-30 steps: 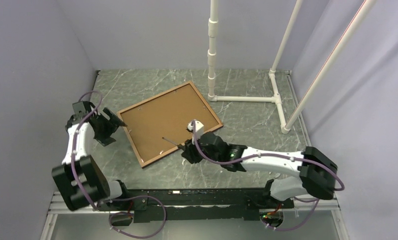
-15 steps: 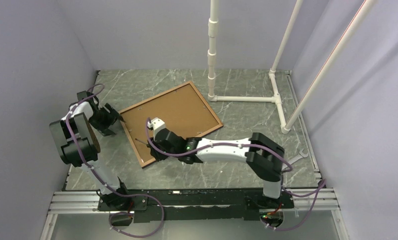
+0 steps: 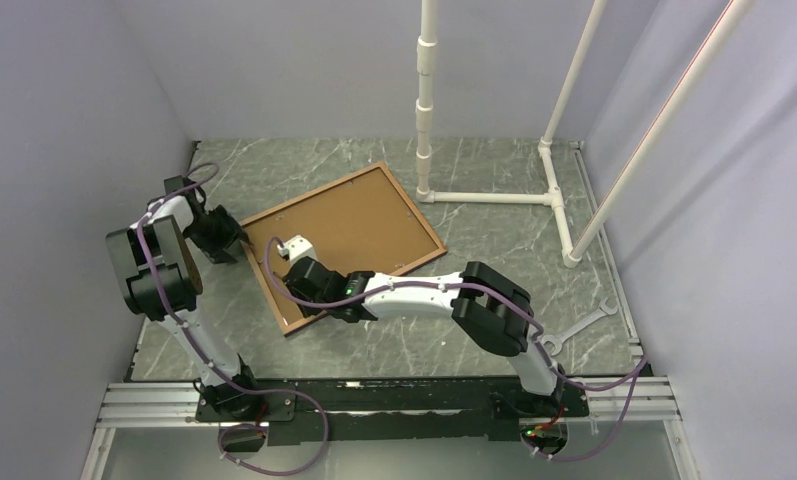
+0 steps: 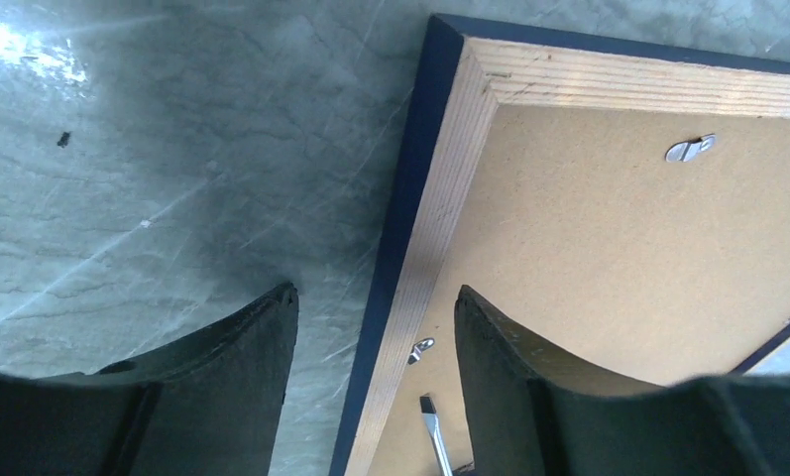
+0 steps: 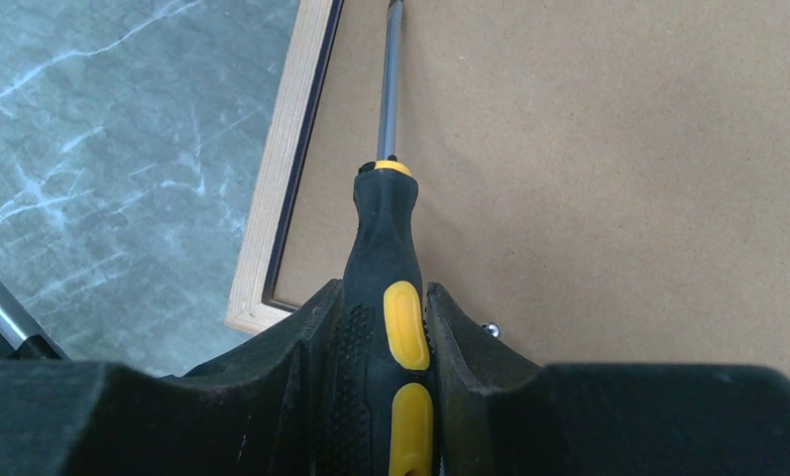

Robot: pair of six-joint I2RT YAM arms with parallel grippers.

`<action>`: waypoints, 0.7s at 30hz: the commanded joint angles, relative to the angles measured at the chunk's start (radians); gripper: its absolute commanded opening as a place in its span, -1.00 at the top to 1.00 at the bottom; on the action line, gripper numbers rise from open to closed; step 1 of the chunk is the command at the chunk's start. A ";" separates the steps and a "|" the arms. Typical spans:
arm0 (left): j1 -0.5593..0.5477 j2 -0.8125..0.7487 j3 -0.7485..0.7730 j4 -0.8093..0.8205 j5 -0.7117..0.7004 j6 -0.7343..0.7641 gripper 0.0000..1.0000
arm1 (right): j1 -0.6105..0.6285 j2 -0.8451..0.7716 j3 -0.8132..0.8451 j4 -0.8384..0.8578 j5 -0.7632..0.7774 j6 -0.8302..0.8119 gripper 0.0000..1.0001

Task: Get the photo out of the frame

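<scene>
The frame [image 3: 309, 194] lies face down and skewed on the marbled table [image 3: 477, 362]. The photo [image 3: 354, 225] sits inside it, brown hardboard back up, bounded all round by the pale wooden rail with navy outer sides.

The left gripper [image 3: 236, 238] is at the frame's 9 o'clock corner. Its fingers [image 4: 252, 337] are apart, one over bare table and the other over the hardboard, with the rail running between them. A small metal turn clip [image 4: 420, 347] lies on the board just inside that rail and another [image 4: 690, 149] sits near the far rail.

The right gripper [image 5: 384, 293] is clamped on a black-and-yellow screwdriver [image 5: 386, 248]. Its shaft points between 10 and 11 o'clock along the rail's inner edge.

The white pipe stand [image 3: 484, 197] stands near the frame at 1 o'clock. The left wall is near at 9 o'clock. Table surface shows from 3 to 6 o'clock, where a wrench [image 3: 579, 325] lies well apart.
</scene>
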 commanded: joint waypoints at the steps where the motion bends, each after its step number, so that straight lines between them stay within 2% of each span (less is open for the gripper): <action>1: -0.021 0.014 0.027 -0.008 -0.053 0.036 -0.21 | 0.002 0.011 0.056 0.036 0.019 -0.012 1.00; 8: -0.026 0.033 0.036 -0.022 -0.080 0.046 0.11 | 0.005 0.036 0.069 0.057 0.013 -0.013 1.00; 14: -0.027 0.037 0.033 -0.021 -0.083 0.051 0.49 | 0.003 0.059 0.090 0.077 0.002 -0.022 1.00; 21: -0.028 0.042 0.032 -0.027 -0.081 0.057 0.77 | 0.003 0.111 0.145 0.086 -0.005 -0.037 1.00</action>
